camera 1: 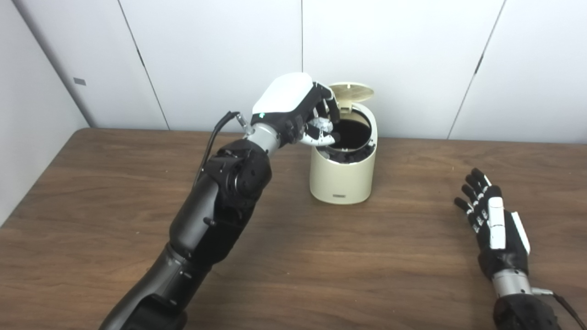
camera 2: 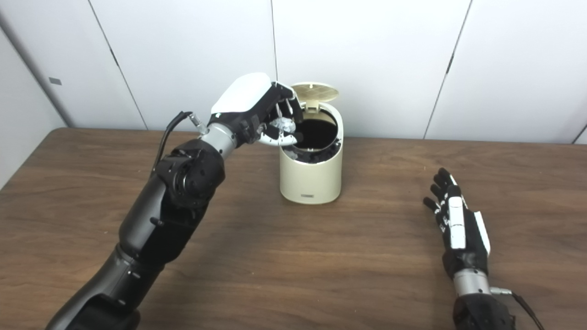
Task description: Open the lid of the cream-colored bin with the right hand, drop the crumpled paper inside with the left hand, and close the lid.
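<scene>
The cream-colored bin (camera 1: 341,176) stands at the back middle of the wooden table. Its round lid (camera 1: 351,91) is open, tipped up at the rear, and the dark inside shows. My left hand (camera 1: 298,112) hovers over the bin's left rim with its fingers curled on the crumpled paper (camera 1: 321,124), a small whitish wad held just above the opening. My right hand (camera 1: 493,220) is held on edge over the table to the right of the bin, well apart from it, fingers spread and empty. In the right eye view the bin (camera 2: 312,178) and the right hand (camera 2: 458,224) show the same.
The brown table (camera 1: 367,266) runs up to a white panelled wall close behind the bin. A grey wall borders the table's left side. A black cable loops from the left wrist (camera 1: 215,133).
</scene>
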### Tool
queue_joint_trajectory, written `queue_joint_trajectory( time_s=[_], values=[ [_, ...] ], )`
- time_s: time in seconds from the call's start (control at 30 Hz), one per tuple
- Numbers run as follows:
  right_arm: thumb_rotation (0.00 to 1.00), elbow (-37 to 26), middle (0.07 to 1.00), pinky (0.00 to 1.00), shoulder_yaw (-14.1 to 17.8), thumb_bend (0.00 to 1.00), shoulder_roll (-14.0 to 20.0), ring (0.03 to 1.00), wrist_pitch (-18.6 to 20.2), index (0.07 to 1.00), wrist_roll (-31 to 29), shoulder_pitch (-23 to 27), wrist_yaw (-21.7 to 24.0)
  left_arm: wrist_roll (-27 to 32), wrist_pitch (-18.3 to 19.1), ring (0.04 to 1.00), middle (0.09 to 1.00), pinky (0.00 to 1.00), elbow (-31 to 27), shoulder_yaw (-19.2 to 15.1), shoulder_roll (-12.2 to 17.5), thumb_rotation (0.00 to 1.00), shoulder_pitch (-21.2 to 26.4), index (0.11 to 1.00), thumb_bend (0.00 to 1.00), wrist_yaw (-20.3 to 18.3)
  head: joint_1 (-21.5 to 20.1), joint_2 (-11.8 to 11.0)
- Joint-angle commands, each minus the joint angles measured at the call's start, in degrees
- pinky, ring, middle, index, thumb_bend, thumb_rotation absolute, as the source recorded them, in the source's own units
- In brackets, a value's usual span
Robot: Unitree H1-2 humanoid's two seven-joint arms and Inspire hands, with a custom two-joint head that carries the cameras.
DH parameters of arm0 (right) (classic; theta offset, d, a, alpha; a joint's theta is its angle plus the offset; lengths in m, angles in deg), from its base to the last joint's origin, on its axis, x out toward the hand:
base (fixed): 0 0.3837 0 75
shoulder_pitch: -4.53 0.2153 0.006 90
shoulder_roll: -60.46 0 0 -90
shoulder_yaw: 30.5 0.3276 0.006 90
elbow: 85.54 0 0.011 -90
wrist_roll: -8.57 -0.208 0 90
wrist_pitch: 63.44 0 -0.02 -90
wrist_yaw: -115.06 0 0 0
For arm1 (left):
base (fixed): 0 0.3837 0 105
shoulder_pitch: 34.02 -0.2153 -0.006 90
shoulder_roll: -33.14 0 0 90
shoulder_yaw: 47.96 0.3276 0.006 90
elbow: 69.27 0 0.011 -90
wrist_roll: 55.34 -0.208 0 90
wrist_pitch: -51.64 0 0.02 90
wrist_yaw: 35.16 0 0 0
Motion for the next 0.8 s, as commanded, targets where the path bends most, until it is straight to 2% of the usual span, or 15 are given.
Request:
queue_joint_trajectory(
  time_s=[0.0, 0.13, 0.37, 0.53, 0.77],
  values=[
    [1.00, 0.0, 0.946, 0.87, -0.3, 0.55, -0.6, 0.945, -1.3, 0.929, 0.0, 1.1, -0.5, 0.0, -2.1, 0.379, 0.476, 0.38, 0.1, 0.0, -0.4, 0.00, 4.2, 0.501, 0.47, 1.9, 0.1, 0.0],
    [1.00, 0.6, 0.944, 0.87, -0.4, 0.51, -0.8, 0.943, -1.6, 0.928, 0.5, 1.4, -0.8, 1.0, -2.1, 0.372, 0.470, 0.32, 1.7, -0.2, -1.8, 0.00, 4.1, 0.511, 0.47, 2.6, -0.2, -0.2],
    [1.00, 1.0, 0.940, 0.89, -0.5, 0.52, -1.6, 0.948, -2.0, 0.924, 1.0, 2.0, -1.7, 1.7, -4.2, 0.387, 0.490, 0.36, 5.0, -0.2, -2.6, 0.00, 4.0, 0.482, 0.47, 5.4, -1.2, -0.5],
    [1.00, 1.9, 0.945, 0.91, -0.3, 0.53, -1.4, 0.957, -3.0, 0.935, 0.4, 2.3, -1.5, 2.1, -6.9, 0.370, 0.480, 0.32, 7.4, -0.1, -3.5, 0.00, 3.9, 0.500, 0.47, 9.3, -1.5, -0.8],
    [1.00, 1.6, 0.950, 0.91, -0.1, 0.54, -1.4, 0.960, -3.1, 0.944, 0.0, 2.3, -1.6, 1.8, -10.2, 0.395, 0.505, 0.31, 10.1, -0.4, -5.5, 0.00, 3.2, 0.495, 0.47, 16.1, -1.8, -0.7]
  ],
)
